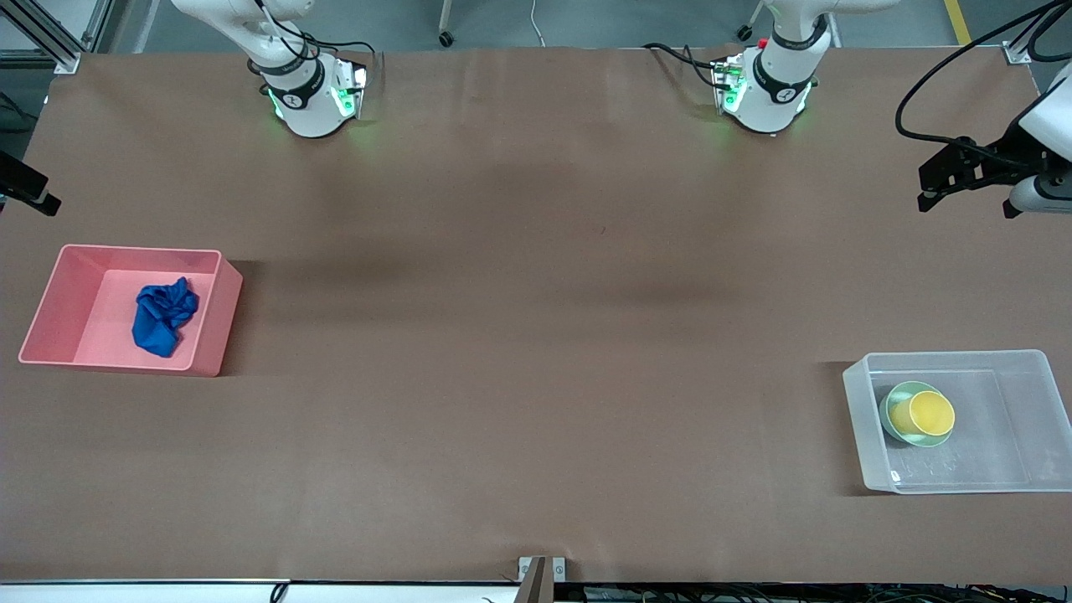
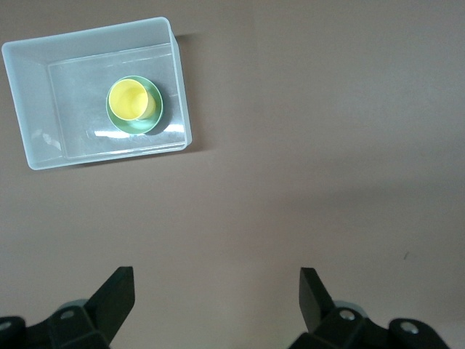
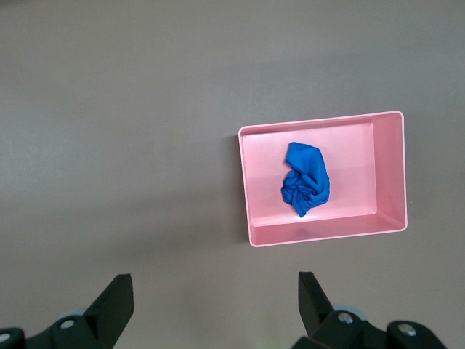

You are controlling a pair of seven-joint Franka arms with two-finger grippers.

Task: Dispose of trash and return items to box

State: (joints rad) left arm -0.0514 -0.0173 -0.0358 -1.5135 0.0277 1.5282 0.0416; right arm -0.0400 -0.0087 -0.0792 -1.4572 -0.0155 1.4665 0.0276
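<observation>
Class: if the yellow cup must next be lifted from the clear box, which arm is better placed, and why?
Left. The clear box holding the yellow cup lies at the left arm's end, where the open left gripper sees it; the right gripper overlooks the pink bin.

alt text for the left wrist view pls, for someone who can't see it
A clear plastic box sits on a brown table, holding a yellow cup nested in a pale green bowl. The left gripper hangs open over bare table, apart from the box, holding nothing.
</observation>
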